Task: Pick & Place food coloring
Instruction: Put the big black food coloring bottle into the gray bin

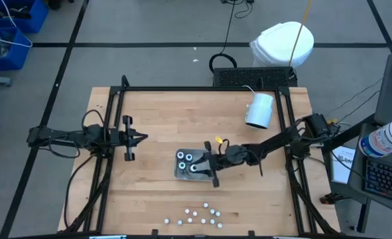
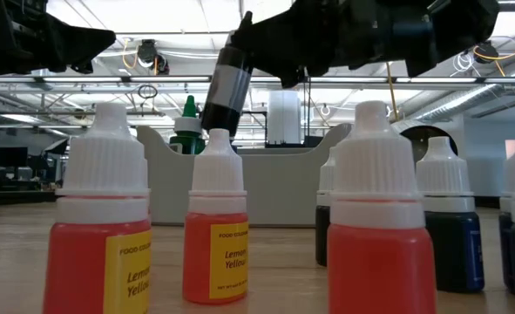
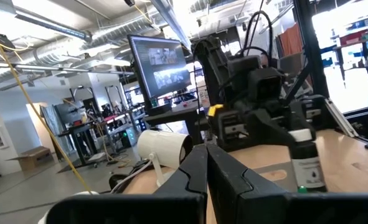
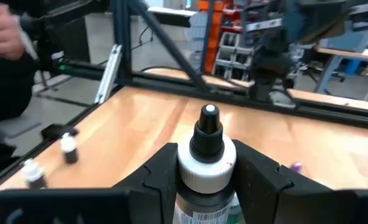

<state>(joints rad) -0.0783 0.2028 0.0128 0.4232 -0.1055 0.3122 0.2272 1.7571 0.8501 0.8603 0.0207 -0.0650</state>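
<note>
The right gripper [image 1: 212,164] hung just above the grey tray [image 1: 180,174] at the bench's [image 1: 162,119] centre, its jaws pinching a food coloring bottle [image 4: 203,168] by the shoulder. The bottle's long axis ran nearly upright, slightly tilted, over the bottles already in the tray, so the drop was likely straight down. The left gripper [image 1: 137,137] waited well to the left, jaws pressed together.

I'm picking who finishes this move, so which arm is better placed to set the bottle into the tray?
Right. Its fingers already grip the dark bottle and hang over the gray tray at mid-table. The left gripper is shut, empty, and parked toward the table's left side.
</note>
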